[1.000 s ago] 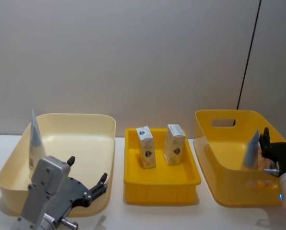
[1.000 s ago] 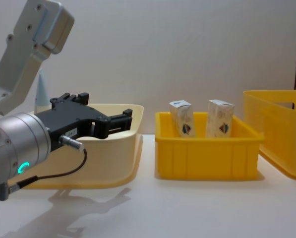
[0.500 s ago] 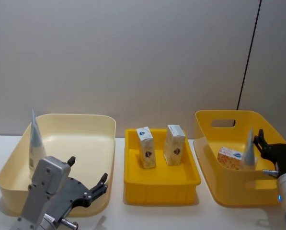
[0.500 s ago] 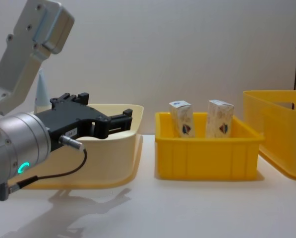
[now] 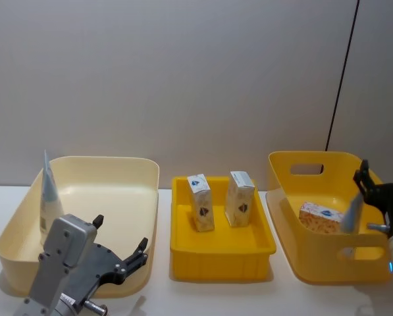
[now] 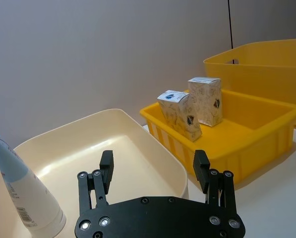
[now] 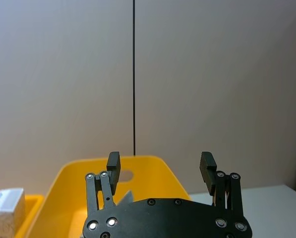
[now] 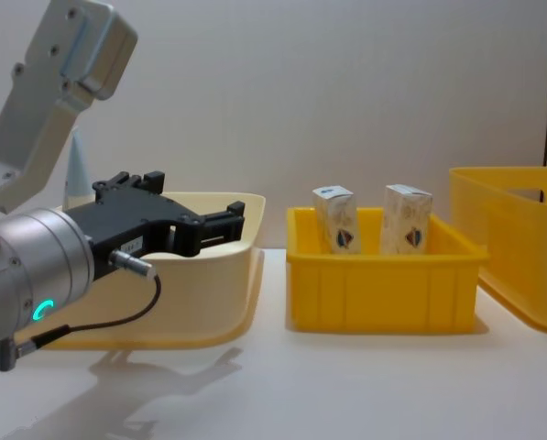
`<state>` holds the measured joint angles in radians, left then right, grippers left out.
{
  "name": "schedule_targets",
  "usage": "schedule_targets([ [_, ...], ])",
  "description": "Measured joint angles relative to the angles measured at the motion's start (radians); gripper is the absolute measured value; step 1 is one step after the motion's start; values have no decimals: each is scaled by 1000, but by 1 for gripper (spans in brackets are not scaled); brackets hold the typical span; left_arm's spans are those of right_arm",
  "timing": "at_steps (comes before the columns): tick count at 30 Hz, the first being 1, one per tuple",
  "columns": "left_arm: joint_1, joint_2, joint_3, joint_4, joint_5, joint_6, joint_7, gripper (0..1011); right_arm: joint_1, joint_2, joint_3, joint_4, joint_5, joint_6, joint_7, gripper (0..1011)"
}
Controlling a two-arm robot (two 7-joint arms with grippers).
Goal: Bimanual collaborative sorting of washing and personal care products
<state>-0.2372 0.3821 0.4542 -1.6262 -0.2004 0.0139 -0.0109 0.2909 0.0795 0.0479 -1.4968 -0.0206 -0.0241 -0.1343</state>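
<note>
A pale-blue squeeze tube (image 5: pixel 48 197) stands upright at the far left of the cream bin (image 5: pixel 110 172). The left gripper (image 5: pixel 129 258) hovers at that bin's near rim, fingers spread and empty. Two small white cartons (image 5: pixel 201 202) stand in the low yellow tray (image 5: pixel 219 251). In the tall yellow bin (image 5: pixel 301 191) lie a carton (image 5: pixel 321 218) and a leaning tube (image 5: pixel 351 212). The right gripper (image 5: pixel 366 182) hangs above that tube, fingers apart.
</note>
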Motion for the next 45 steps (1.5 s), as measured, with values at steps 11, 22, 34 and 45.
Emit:
schedule_targets([
  [11,0,0,0,0,0,0,0,1003,-22,13,-11,-26,25,-14,19,1001],
  [22,0,0,0,0,0,0,0,1003,-108,88,-92,-100,110,8,74,1001],
  [34,0,0,0,0,0,0,0,1003,-216,181,-192,-193,219,36,144,1001],
  [45,0,0,0,0,0,0,0,1003,-297,250,-266,-263,299,57,196,1001],
])
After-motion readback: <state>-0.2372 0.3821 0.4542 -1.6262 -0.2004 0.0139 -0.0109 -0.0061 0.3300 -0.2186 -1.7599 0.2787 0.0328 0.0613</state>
